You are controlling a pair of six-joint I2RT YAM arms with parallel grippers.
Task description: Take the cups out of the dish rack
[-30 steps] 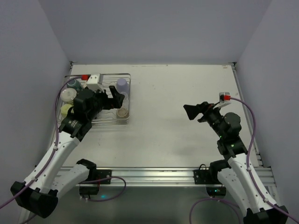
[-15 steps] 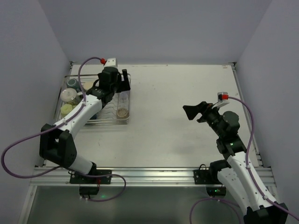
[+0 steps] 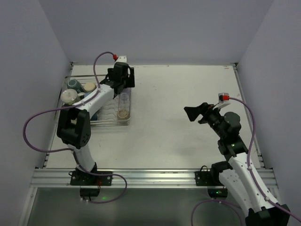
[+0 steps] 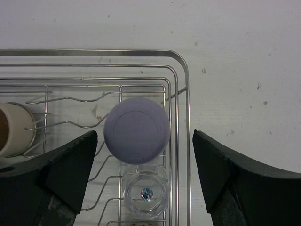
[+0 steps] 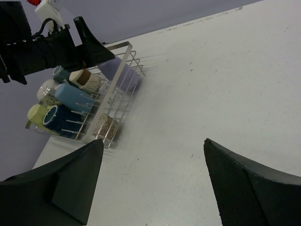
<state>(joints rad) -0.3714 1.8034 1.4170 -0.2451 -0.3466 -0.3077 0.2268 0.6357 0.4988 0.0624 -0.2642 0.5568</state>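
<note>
two gaping hands: left hand (image 4: 145, 136) over lavender cup (image 4: 136, 130) (clear glass (image 4: 145, 194) beside), right hand (image 5: 153, 143) well apart

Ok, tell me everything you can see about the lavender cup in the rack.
The lavender cup is plain, matte and smooth. From above only its flat round end shows, with a faint ring, so it seems bottom up. It sits in a corner of the dish rack, beside a clear glass. The open left gripper hangs over it, not touching.
</note>
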